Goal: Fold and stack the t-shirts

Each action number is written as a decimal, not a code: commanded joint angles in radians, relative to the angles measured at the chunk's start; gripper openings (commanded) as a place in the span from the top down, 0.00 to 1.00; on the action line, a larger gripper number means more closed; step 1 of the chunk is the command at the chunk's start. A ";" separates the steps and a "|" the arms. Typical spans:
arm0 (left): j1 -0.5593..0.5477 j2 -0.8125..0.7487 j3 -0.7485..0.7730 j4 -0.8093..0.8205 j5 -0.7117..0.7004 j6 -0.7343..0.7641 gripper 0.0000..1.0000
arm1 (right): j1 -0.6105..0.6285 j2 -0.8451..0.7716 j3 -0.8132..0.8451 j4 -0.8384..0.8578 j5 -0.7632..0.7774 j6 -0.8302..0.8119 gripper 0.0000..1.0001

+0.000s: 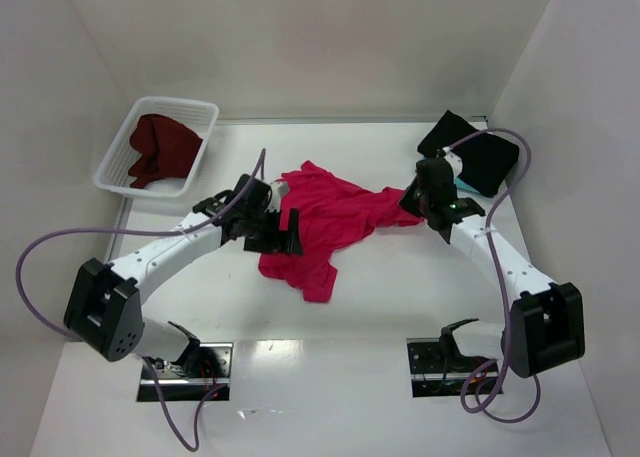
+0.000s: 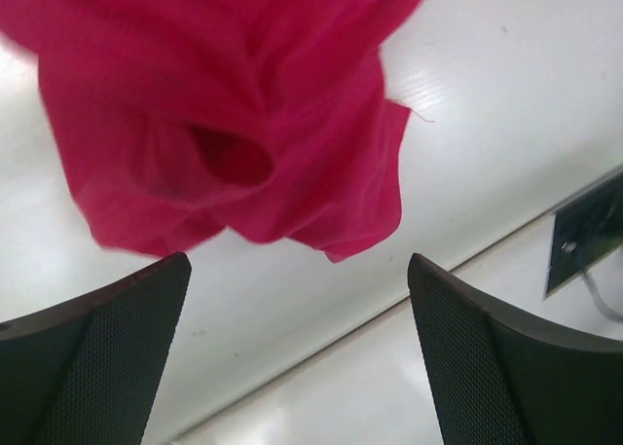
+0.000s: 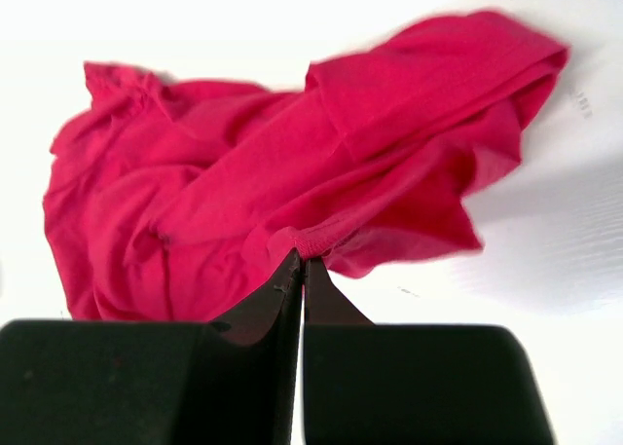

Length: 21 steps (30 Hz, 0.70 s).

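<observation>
crimson t-shirt (image 1: 335, 212), crumpled (centre, unfolded)

arms (image 1: 170, 249): white links, black joints | cables (image 1: 20, 267): purple | fingers (image 2: 97, 357): black, textured

The middle t-shirt (image 1: 320, 222) lies on the table (image 1: 400, 297) between the left gripper (image 1: 292, 235) and right gripper (image 1: 408, 202); behind-left, a basket (image 1: 205, 107) holds another t-shirt (image 1: 160, 149); behind-right lie stacked t-shirts (image 1: 490, 162)

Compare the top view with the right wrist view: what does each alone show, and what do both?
Top only: the basket holding the maroon shirt, the black shirt at far right, and the left gripper at the pink shirt's left edge. Right wrist only: the right gripper seen close, pinched shut on that shirt's edge. Both: the crumpled pink shirt.
</observation>
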<state>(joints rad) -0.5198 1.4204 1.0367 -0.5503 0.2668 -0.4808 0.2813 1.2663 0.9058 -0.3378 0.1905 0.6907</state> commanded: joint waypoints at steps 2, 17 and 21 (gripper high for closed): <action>0.000 -0.155 -0.108 0.003 -0.078 -0.252 0.00 | -0.044 -0.056 0.065 -0.041 0.036 -0.052 1.00; 0.000 -0.190 -0.366 0.202 -0.152 -0.478 0.01 | -0.088 -0.033 0.068 0.003 -0.014 -0.086 1.00; 0.000 -0.109 -0.379 0.220 -0.152 -0.478 0.06 | -0.097 -0.033 0.068 0.003 -0.005 -0.095 1.00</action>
<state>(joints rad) -0.5190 1.2575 0.6678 -0.4068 0.1364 -0.9119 0.1944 1.2366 0.9497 -0.3660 0.1749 0.6128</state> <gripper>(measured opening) 0.948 0.008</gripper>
